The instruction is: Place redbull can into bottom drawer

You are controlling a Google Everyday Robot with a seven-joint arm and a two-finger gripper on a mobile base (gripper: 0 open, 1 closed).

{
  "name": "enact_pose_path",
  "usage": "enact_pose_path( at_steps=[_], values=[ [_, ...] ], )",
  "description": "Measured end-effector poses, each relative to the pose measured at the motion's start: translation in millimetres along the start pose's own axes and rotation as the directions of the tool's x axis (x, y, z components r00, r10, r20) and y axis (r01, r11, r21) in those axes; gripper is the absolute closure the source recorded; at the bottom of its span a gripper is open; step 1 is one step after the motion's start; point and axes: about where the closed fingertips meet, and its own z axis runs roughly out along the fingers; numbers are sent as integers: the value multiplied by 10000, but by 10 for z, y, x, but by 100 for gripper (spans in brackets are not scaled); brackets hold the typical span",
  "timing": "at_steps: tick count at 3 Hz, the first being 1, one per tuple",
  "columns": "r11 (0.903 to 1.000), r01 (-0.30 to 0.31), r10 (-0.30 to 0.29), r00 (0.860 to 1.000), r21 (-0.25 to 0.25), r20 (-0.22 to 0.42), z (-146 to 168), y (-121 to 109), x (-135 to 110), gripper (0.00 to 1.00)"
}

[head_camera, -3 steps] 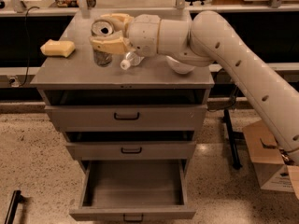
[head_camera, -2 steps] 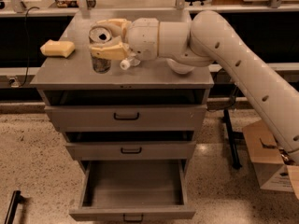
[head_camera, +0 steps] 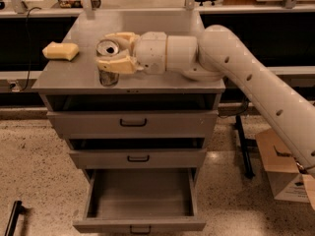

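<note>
The redbull can (head_camera: 108, 75) stands upright near the front left of the grey cabinet top (head_camera: 162, 28), its silver top with pull tab facing up. My gripper (head_camera: 104, 50) reaches in from the right, with one cream finger behind the can and one in front of it, shut on its upper part. I cannot tell whether the can's base touches the top. The bottom drawer (head_camera: 140, 225), the lowest and deepest of three, is pulled open below and looks empty inside. The two shallower drawers above it are pushed in.
A yellow sponge (head_camera: 60, 50) lies on the left of the cabinet top. My white arm (head_camera: 256, 82) crosses the right side of the cabinet. A cardboard box (head_camera: 283, 168) sits on the floor at the right. A dark bar (head_camera: 12, 218) lies at the lower left.
The gripper with the can has shifted slightly toward the front edge of the cabinet top. The clear plastic bottle seen beside the gripper earlier no longer shows.
</note>
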Motion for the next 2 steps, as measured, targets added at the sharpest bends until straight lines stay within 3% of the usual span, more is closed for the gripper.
enact_pose_path(
  at_steps=[1, 2],
  values=[
    [9946, -1020, 1019, 9948, 166, 82, -137, 355, 345, 100],
    [9811, -1917, 1931, 9794, 277, -588, -368, 794, 795, 100]
  ],
)
